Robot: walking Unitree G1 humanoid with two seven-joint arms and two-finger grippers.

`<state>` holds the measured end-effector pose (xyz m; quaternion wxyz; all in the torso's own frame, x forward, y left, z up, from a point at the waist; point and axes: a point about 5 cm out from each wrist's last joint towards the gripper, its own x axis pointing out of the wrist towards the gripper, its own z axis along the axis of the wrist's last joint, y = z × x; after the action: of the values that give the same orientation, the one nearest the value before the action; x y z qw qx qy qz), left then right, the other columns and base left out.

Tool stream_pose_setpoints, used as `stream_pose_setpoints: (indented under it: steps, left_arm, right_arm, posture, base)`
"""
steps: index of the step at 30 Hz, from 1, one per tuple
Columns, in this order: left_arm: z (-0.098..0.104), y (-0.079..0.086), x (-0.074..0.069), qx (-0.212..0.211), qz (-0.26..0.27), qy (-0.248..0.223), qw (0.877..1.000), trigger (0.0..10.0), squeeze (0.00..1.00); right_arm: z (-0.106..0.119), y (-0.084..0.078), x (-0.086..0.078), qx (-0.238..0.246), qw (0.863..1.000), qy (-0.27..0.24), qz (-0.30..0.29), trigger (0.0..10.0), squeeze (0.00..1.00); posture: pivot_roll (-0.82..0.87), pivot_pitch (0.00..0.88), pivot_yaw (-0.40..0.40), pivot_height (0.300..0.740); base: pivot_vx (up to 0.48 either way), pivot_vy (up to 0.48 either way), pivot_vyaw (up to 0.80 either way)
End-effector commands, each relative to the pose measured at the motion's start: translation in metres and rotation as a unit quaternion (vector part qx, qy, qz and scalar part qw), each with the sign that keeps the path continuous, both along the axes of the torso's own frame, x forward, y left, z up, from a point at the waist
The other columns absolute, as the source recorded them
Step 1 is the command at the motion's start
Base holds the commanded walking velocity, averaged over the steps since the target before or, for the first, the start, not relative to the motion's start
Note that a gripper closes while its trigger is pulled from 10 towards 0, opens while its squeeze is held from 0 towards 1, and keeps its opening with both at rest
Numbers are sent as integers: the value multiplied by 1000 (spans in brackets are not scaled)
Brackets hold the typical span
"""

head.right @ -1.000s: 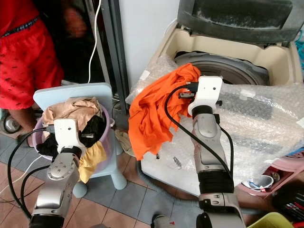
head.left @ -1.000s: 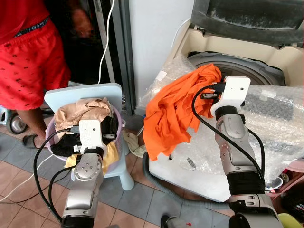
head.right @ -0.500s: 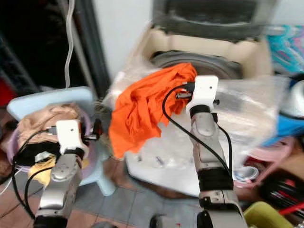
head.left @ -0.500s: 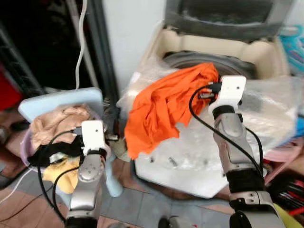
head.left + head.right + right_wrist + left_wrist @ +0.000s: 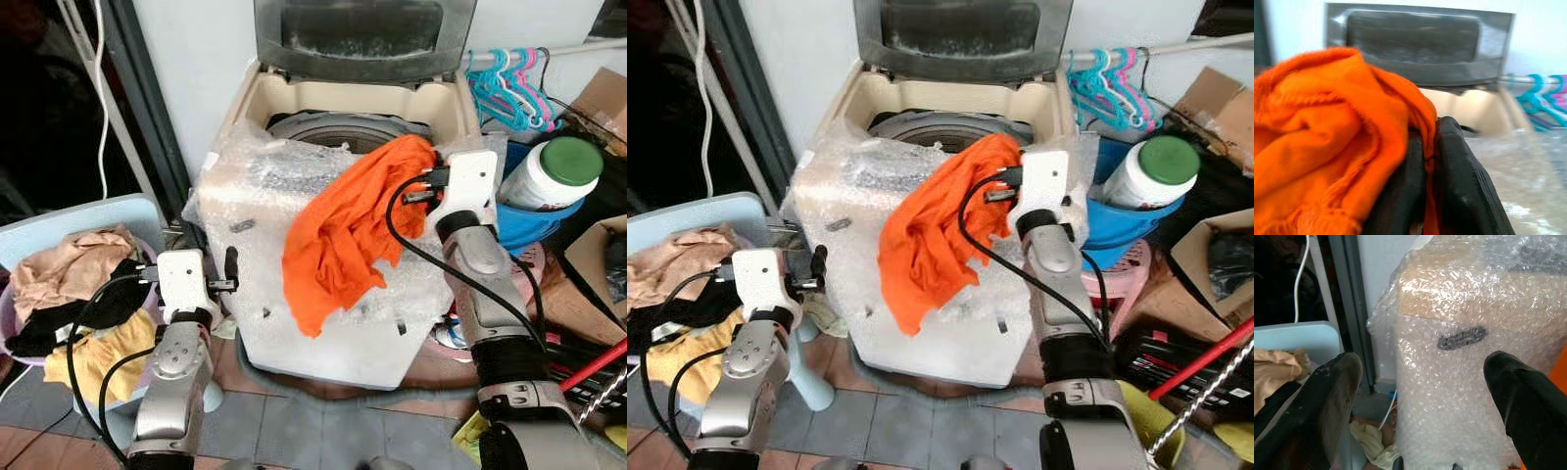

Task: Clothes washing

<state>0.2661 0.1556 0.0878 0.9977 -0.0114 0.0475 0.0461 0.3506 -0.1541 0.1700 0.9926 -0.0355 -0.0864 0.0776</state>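
While the right gripper [image 5: 423,188] pinches the crumpled orange cotton garment [image 5: 348,230], the head views show the cloth draped over the front edge of the bubble-wrapped cream top-loading washing machine [image 5: 284,186], its grey lid up. Loading looks to be the step in hand; next, the cloth needs lifting forward over the rim into the round steel drum [image 5: 333,129], which lies open just behind. A blue basin with a green-capped white bottle [image 5: 551,173] crowds the right side.

Left wrist view: the left gripper [image 5: 1420,396] is spread wide, holding nothing, facing the machine's wrapped front.

Right wrist view: both black fingers [image 5: 1459,181] are pressed together on orange fabric.
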Motion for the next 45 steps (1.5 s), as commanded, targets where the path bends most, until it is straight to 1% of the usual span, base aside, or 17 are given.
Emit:
stream_pose_setpoints:
  steps: [1,9,16,19,20,22,25,26,28,29,30,31,32,35,38,41,45]
  left_arm:
    - [4,5,1,2,7,-6,1000,10000,0]
    - [3,6,0,1,13,-3,1000,10000,0]
    - [0,2,4,-4,12,6,1000,10000,0]
    - [0,0,5,-4,12,6,1000,10000,0]
    - [0,-1,5,-5,13,6,1000,10000,0]
    - [0,1,4,-7,23,5,1000,10000,0]
    - [0,2,3,-7,28,5,1000,10000,0]
    - [0,2,3,-7,29,5,1000,10000,0]
    - [0,1,3,-7,30,6,1000,10000,0]
    - [-1,1,3,-7,29,6,1000,10000,0]
    - [-1,0,3,-7,29,6,1000,10000,0]
    - [-1,0,3,-7,29,7,1000,10000,0]
    - [0,1,3,-6,27,7,1000,10000,0]
    - [0,1,3,-3,23,8,1000,10000,0]
    - [0,1,3,1,18,8,1000,10000,0]
    - [0,3,4,5,17,8,1000,10000,0]
    - [1,3,5,12,15,7,1000,10000,0]
  right_arm:
    - [20,12,4,6,998,-35,55,10000,0]
    - [70,14,27,8,991,-83,103,10000,0]
    - [118,51,43,-52,968,-105,222,10000,0]
    - [156,46,58,-23,980,-121,154,10000,0]
    - [180,30,62,16,986,-143,87,10000,0]
    - [217,-4,60,63,978,-196,-30,10000,0]
    - [225,-20,58,75,972,-209,-72,10000,0]
    - [221,-25,58,70,972,-206,-88,10000,0]
    - [180,-28,66,49,981,-151,-110,10000,0]
    - [149,-19,70,48,990,-107,-79,10000,0]
    - [135,-15,71,43,993,-86,-67,10000,447]
    - [127,-12,71,39,995,-74,-60,10000,447]
    - [81,2,67,40,999,-11,-19,10000,1000]
    - [51,11,54,51,999,5,14,10000,1000]
    - [48,14,46,75,996,-9,44,10000,1000]
    - [46,29,36,94,987,-11,127,10000,1000]
    - [33,68,11,100,953,33,284,10000,1000]
  posture:
    - [-23,18,21,740]
    - [-24,16,11,740]
    - [-36,10,2,740]
    - [-36,7,0,740]
    - [-31,7,-9,740]
    - [-27,8,-16,740]
    - [-28,9,-19,740]
    - [-30,10,-21,740]
    - [-35,14,-19,740]
    - [-35,14,-19,740]
    - [-35,14,-19,740]
    - [-35,14,-19,740]
    - [-36,15,-8,740]
    - [-38,11,1,740]
    - [-37,6,8,740]
    - [-33,1,15,740]
    - [-12,0,18,740]
  base:
    - [352,0,0]
    - [355,0,510]
    - [41,0,59]
    - [0,0,0]
    - [0,0,0]
    - [0,0,0]
    - [0,0,0]
    - [0,0,0]
    - [0,0,0]
    - [0,0,0]
    - [0,0,0]
    - [0,0,0]
    - [0,0,0]
    - [0,0,0]
    - [0,0,0]
    - [0,0,0]
    - [0,0,0]
